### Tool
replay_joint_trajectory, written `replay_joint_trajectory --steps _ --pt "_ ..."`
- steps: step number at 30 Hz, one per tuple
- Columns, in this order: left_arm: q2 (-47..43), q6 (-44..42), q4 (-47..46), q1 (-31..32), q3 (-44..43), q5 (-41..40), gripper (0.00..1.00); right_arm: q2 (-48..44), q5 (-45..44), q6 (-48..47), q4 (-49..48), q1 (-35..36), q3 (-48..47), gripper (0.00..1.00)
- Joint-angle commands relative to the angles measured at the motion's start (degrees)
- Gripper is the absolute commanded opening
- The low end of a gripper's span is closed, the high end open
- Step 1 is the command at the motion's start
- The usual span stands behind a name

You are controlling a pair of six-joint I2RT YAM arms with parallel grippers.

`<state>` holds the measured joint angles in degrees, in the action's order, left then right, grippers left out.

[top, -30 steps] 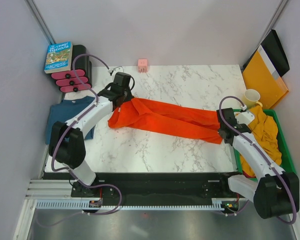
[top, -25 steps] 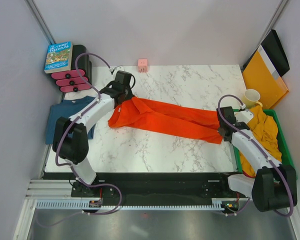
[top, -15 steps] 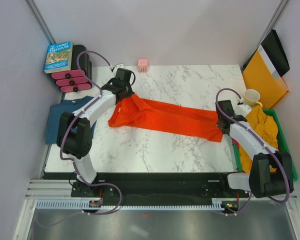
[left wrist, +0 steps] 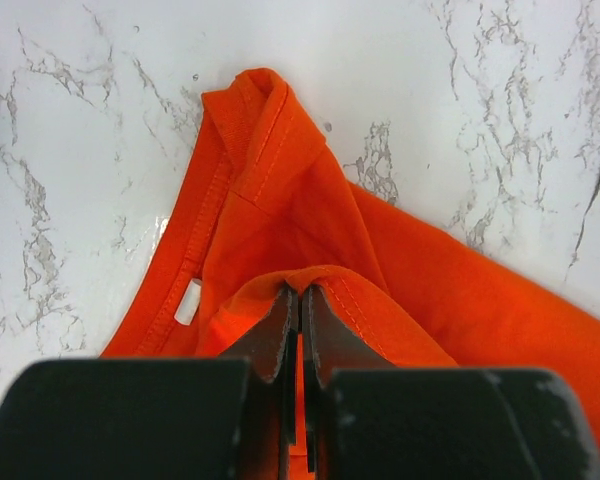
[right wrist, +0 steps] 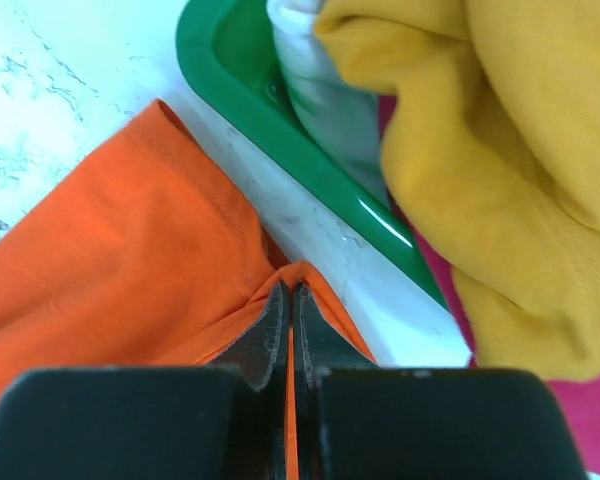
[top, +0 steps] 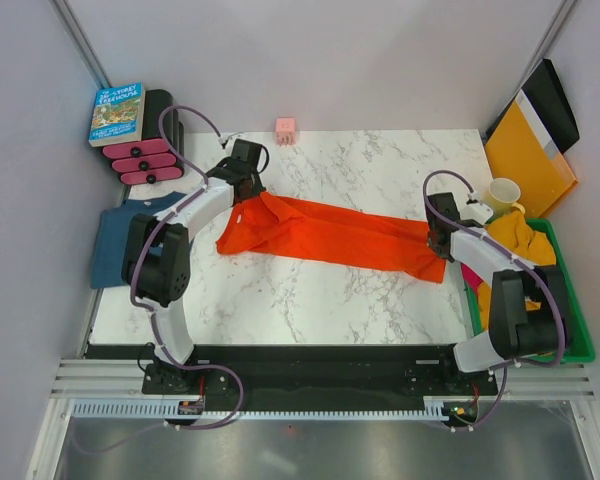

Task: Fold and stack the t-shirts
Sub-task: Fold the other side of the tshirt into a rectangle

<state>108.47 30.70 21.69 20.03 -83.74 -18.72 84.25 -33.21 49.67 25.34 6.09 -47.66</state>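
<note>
The orange-red t-shirt point(top: 330, 236) lies on the marble table point(top: 310, 300), drawn out into a long narrow band. Its long axis runs left to right across the middle, and the left end sits a touch farther back than the right. Each arm has one end of it. The left gripper point(left wrist: 300, 300) is at the far-left end with its jaws pressed together on a raised fold of cloth at the collar end, and the neckband and its small white label lie just beyond the fingertips. The right gripper point(right wrist: 286, 295) is clamped the same way on a pinch of hemmed edge at the right end, just beside the rim of the green bin point(right wrist: 315, 170). A mustard-yellow t-shirt point(right wrist: 500, 150) is heaped in that bin over something pink point(right wrist: 560, 440). A teal-blue t-shirt point(top: 115, 250) lies flat at the left edge of the table, apart from the orange one. The cloth between the two grips looks taut enough to be nearly straight, but it is bunched lengthwise, not spread. So I'd judge the next move depends on the arms acting as a pair across that axis. If one pulls alone, it would likely drag the shirt along its length, or tug it out of the other's pinch.
</note>
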Motion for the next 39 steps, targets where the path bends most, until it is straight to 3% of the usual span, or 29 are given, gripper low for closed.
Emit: replay_joint_trajectory --steps 1,11,14,15,16,18,19,22,26,29,32,33,34,39 --pt "0.96 -1.87 -2.09 -0.87 -2.56 -0.53 0.02 2.67 -0.71 -0.36 -3.1 -0.37 -3.67 0.0" --pt "2.1 -1.61 -1.74 -1.75 -1.6 -1.76 0.02 8.21 -0.63 -1.15 -4.07 -0.46 -5.08 0.0" --pt "2.28 -1.26 -0.61 -1.84 -2.39 -2.2 0.09 7.6 0.86 -2.38 -5.74 -0.37 -4.55 0.17" --pt "1.84 -0.99 -0.6 -1.84 -2.3 -2.37 0.14 5.34 1.48 -3.86 -6.87 -0.29 -4.11 0.29" --pt "0.79 -0.73 -0.6 -1.75 -1.87 -2.81 0.28 4.36 2.01 -4.49 -8.28 -0.29 -3.85 0.34" --pt "-0.7 -0.38 -0.69 -1.75 -1.6 -3.25 0.42 1.29 1.92 -6.07 -8.29 -0.11 -4.54 0.52" --pt "-2.19 -0.46 -0.86 -1.75 -1.68 -3.43 0.5 0.31 1.92 -6.51 -8.12 0.32 -4.81 0.56" --pt "-4.48 -0.2 -0.69 -1.66 -1.16 -3.43 0.59 -3.73 2.45 -7.04 -6.54 1.11 -5.6 0.67" --pt "-10.1 1.55 -0.51 -0.7 3.23 -2.29 0.6 -7.51 4.55 -7.31 -3.47 2.44 -4.56 0.7" --pt "-11.87 1.91 -0.51 1.23 7.8 -1.15 0.51 -10.32 8.15 -7.83 -3.46 3.14 -0.87 0.64" --pt "-12.93 3.66 0.46 2.73 11.93 0.09 0.39 -13.66 11.4 -7.83 -5.65 4.2 4.32 0.26" --pt "-13.36 4.19 0.46 3.34 13.85 0.09 0.34 -14.72 12.63 -7.75 -6.18 4.54 5.29 0.05" --pt "-13.45 4.37 0.37 3.52 14.83 0.35 0.31 -14.99 13.25 -7.75 -6.27 4.81 6.69 0.0" --pt "-11.0 4.02 0.45 3.61 16.68 3.6 0.25 -11.83 15.64 -9.5 -7.06 5.07 7.32 0.0"
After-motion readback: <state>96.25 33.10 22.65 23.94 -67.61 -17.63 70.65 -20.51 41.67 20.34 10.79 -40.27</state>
